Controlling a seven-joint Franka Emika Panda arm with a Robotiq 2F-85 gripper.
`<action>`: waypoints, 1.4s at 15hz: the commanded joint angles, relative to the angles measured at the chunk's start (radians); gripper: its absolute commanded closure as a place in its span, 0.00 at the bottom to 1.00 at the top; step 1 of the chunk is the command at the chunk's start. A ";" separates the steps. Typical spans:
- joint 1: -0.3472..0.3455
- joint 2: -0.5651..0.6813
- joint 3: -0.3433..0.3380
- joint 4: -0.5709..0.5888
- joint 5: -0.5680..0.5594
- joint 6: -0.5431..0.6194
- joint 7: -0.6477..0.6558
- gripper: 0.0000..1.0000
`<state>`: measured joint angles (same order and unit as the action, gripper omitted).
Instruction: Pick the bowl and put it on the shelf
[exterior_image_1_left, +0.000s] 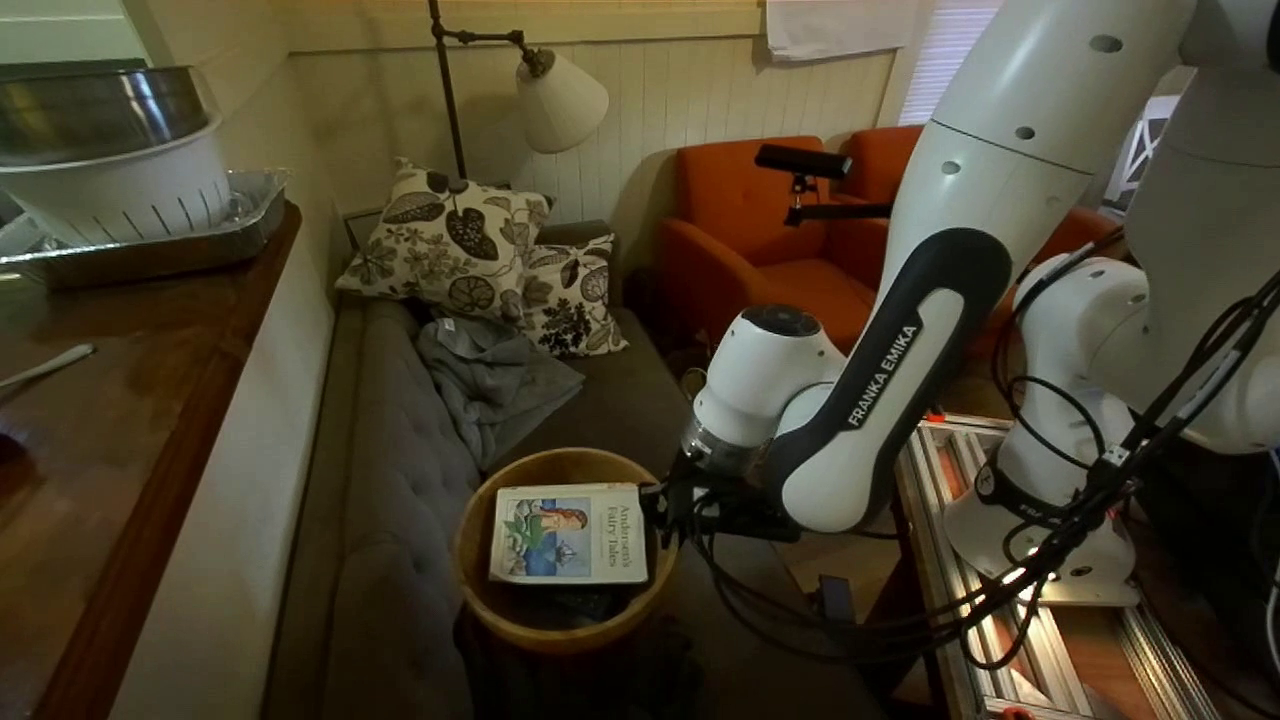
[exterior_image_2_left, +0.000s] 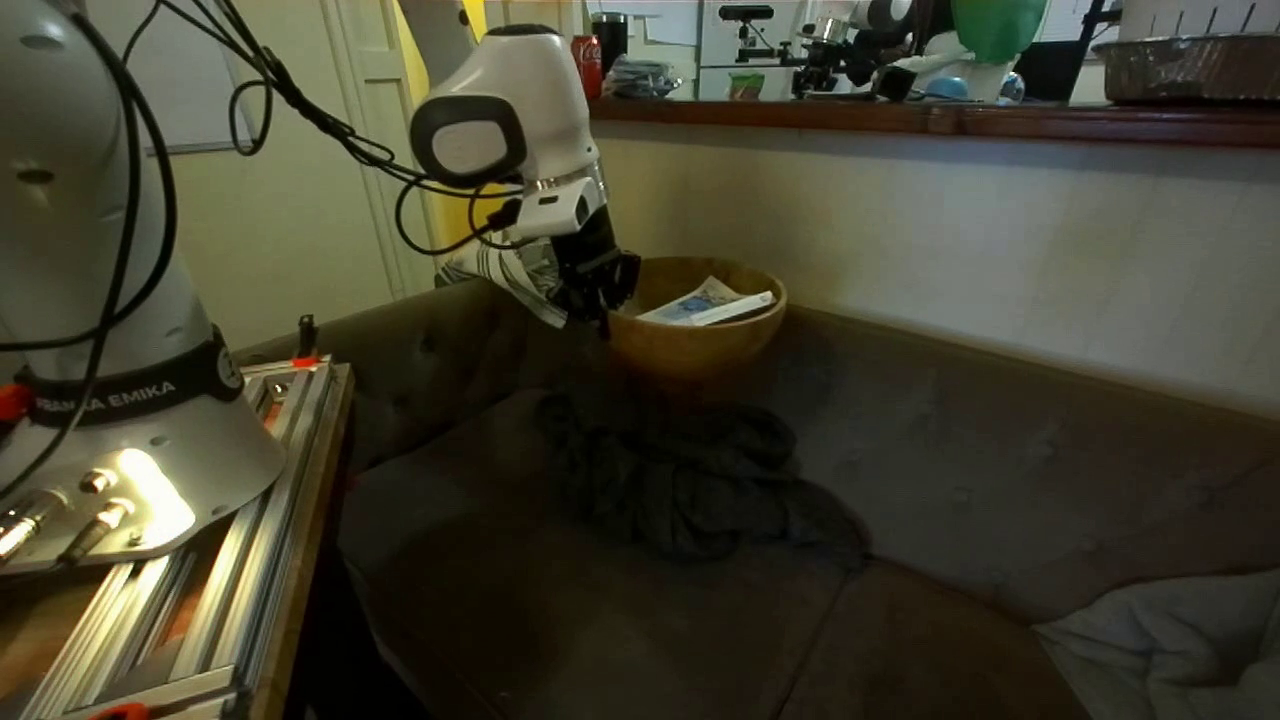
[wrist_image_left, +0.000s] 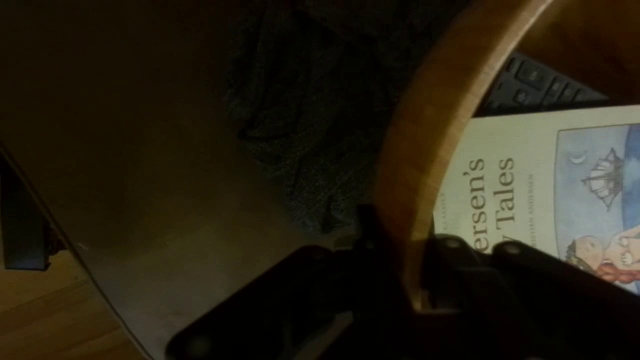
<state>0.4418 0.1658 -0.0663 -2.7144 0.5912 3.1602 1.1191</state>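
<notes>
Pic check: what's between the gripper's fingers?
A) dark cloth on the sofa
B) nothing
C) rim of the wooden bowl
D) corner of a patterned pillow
C: the wrist view shows the gripper pinching the rim of the bowl, with fingers on both sides of its wall.

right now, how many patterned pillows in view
2: in an exterior view, a larger pillow at the far end of the sofa, a smaller pillow beside it; more could be hidden.
</notes>
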 joint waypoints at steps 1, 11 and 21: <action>0.000 -0.001 0.001 -0.004 0.000 0.000 0.000 0.86; 0.327 0.001 -0.464 -0.058 -0.309 0.098 0.022 0.96; 0.876 -0.027 -1.074 -0.021 -0.284 0.156 -0.155 0.96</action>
<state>1.2085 0.2444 -1.0136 -2.7452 0.3023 3.2708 1.0188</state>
